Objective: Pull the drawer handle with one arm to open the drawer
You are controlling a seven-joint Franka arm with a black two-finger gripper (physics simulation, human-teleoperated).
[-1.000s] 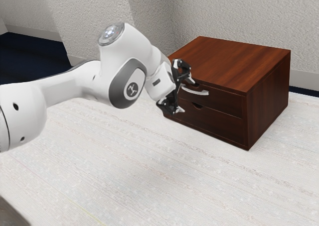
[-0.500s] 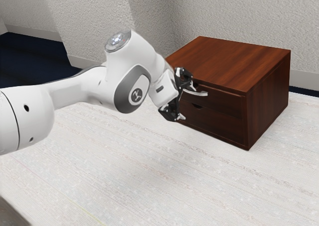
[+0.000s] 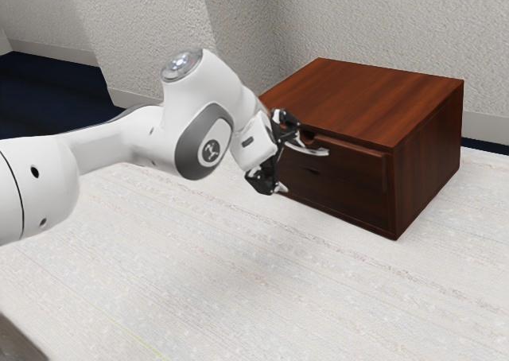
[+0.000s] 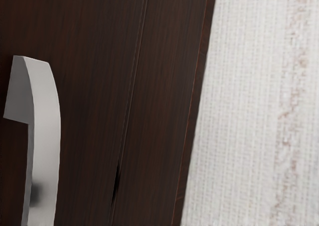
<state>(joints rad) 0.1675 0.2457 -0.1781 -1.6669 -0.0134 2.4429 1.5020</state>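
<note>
Pulled back toward the exterior view's left since half a second ago, the gripper point(image 3: 280, 158) has brought the top drawer point(image 3: 346, 161) out a little further; a second ago its front sat nearly flush with the cabinet point(image 3: 374, 98). The drawer now stands slightly proud, with a thin strip of its top edge showing. Its pale handle point(image 3: 312, 147) runs across the front. The black fingers are spread wide apart: the upper one lies against the handle's near end, and the lower one hangs well below, in front of the lower drawer point(image 3: 342, 194). Nothing is clamped between them.

The cabinet sits on the white table point(image 3: 238, 281), close to the wall point(image 3: 358, 19). A small round emblem on the arm's point(image 3: 119, 138) grey joint cover cannot be read.

From the wrist, the handle point(image 4: 40, 136) stands off the dark drawer front point(image 4: 89, 61), with the seam to the lower drawer point(image 4: 169, 86) beside it and the table point(image 4: 249, 111) beyond.
</note>
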